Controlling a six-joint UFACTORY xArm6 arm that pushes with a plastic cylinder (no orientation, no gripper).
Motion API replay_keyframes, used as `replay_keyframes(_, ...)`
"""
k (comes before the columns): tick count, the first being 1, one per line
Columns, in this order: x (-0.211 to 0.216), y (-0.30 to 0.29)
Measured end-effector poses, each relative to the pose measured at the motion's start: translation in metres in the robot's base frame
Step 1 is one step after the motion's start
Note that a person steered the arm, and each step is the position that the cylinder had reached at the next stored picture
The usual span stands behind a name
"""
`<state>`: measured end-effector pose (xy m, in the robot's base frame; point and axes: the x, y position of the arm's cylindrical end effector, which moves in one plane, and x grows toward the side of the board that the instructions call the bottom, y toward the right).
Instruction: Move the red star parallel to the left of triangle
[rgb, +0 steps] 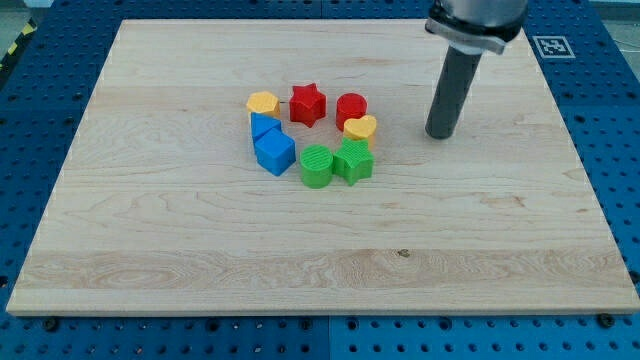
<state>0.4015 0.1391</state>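
The red star (308, 104) lies on the wooden board near the top of a ring of blocks. To its left is a yellow hexagon (262, 102); to its right a red cylinder (351, 108) and a yellow heart (360, 127). Below the hexagon is a small blue block (264, 125), likely the triangle, with a blue cube (275, 152) under it. A green cylinder (317, 166) and a green star (353, 160) close the ring's bottom. My tip (441, 135) rests on the board to the right of the yellow heart, apart from all blocks.
The wooden board (150, 250) sits on a blue perforated table. A black-and-white marker tag (553, 45) lies off the board at the view's top right.
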Motion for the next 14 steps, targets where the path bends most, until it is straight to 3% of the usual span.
replay_keyframes(1, -0.028, -0.01)
replay_keyframes(2, -0.025, -0.045)
replay_keyframes(7, 0.034, -0.129)
replay_keyframes(8, 0.024, -0.154)
replay_keyframes(10, -0.057, -0.157)
replay_keyframes(12, -0.069, -0.129)
replay_keyframes(13, -0.096, -0.119)
replay_keyframes(14, -0.116, -0.14)
